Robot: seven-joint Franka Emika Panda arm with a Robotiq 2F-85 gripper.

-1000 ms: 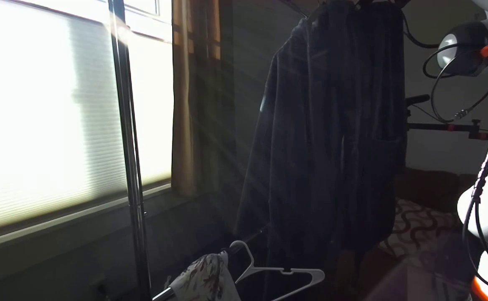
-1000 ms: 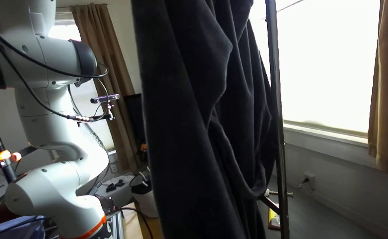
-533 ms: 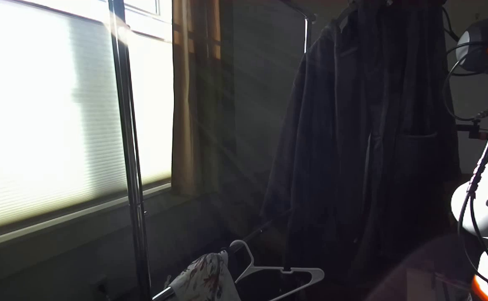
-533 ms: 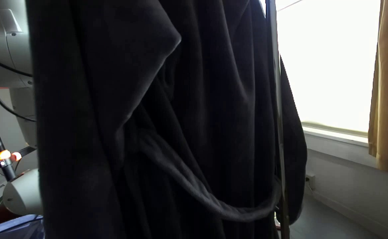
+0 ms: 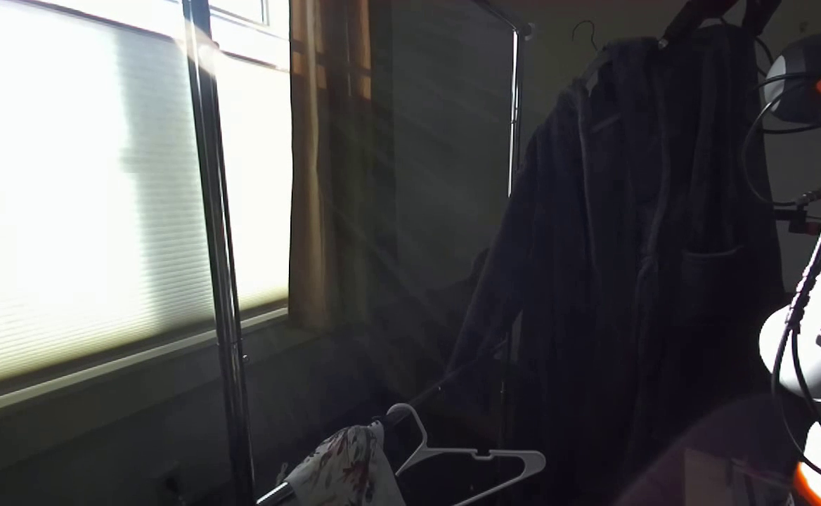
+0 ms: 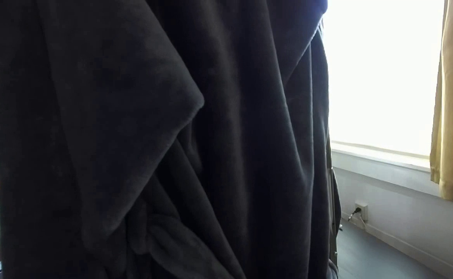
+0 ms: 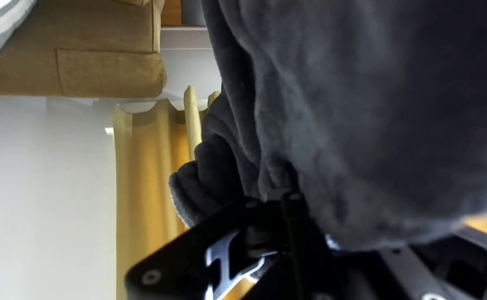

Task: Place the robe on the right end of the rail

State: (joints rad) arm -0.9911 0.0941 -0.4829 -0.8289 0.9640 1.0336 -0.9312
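Note:
The robe (image 5: 614, 211), long and dark navy-charcoal, hangs in the air below my gripper (image 5: 711, 29) in an exterior view. It also fills much of another exterior view (image 6: 226, 128) and the wrist view (image 7: 352, 104). The robe's hanger hook (image 5: 584, 32) stands free, right of and apart from the rail (image 5: 500, 14), whose far end meets an upright pole (image 5: 513, 105). My gripper is shut on the robe's upper part near the shoulder. In the wrist view one finger (image 7: 283, 208) presses into the cloth; the other finger's tip is hidden by cloth.
A near upright pole (image 5: 212, 232) stands before the bright window blind (image 5: 87, 176). A lower bar (image 5: 438, 390) carries a white hanger (image 5: 477, 455) and a floral cloth (image 5: 347, 464). A rack pole (image 6: 332, 209) is mostly hidden behind the robe. A brown sofa (image 7: 106, 62) and curtain (image 7: 156, 166) lie beyond.
The robe and gripper have moved right, away from the rail's end, then lowered; the hanger hook is now visible. The robe has come closer, passing from behind the rack pole to in front of it.

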